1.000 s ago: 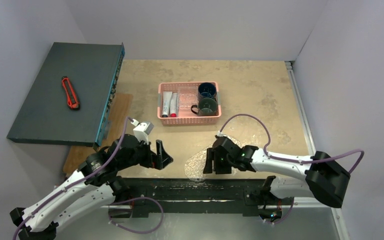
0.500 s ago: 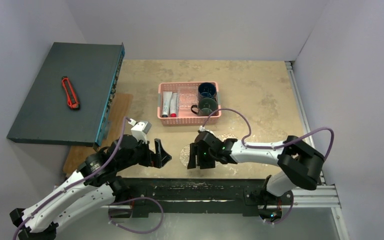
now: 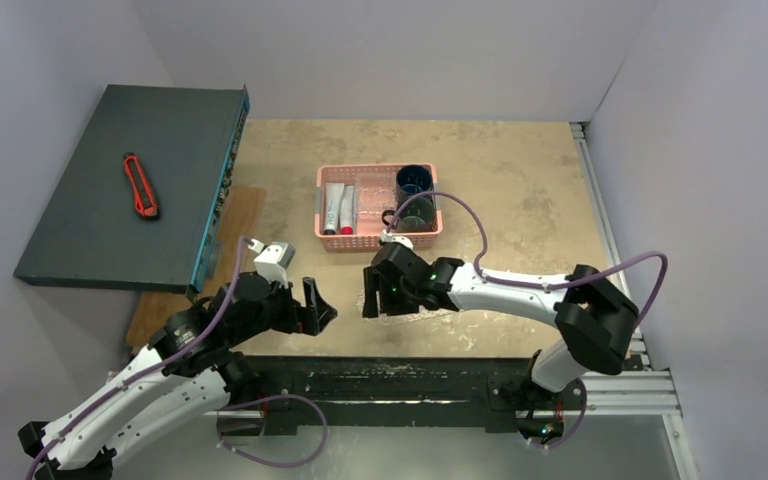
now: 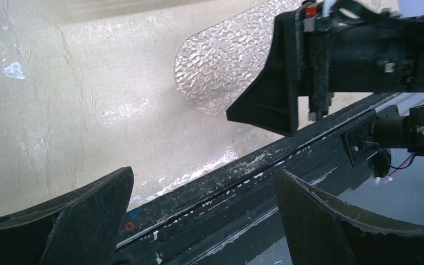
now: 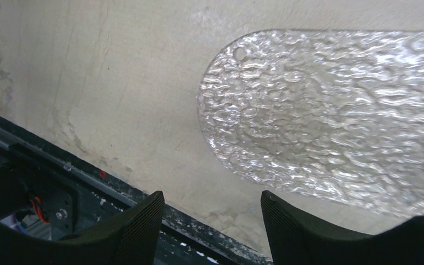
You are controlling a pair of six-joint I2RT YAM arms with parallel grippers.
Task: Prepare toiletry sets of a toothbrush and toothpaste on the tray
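The tray [image 5: 331, 110] is a clear, bumpy oval lying flat on the table near its front edge. It also shows in the left wrist view as the tray [image 4: 221, 66]. My right gripper [image 3: 372, 298] hovers open over the tray's left end, and nothing sits between the jaws of the right gripper [image 5: 211, 201]. My left gripper [image 3: 317, 308] stands open and empty just left of it, over the table top. The blue mug [image 3: 414, 181], the dark green mug [image 3: 415, 212] and two red-capped tubes [image 3: 340, 208] lie in the pink basket [image 3: 378, 240].
A dark grey box [image 3: 125, 185] with a red utility knife [image 3: 140, 186] on it stands at the left. A wooden board [image 3: 235, 215] lies beside it. The black front rail [image 4: 265, 182] runs right along the table's front edge.
My right arm has swung left and away from the front edge, staying open. The tray's visible end has shifted left with it. My left gripper has moved slightly left and back.
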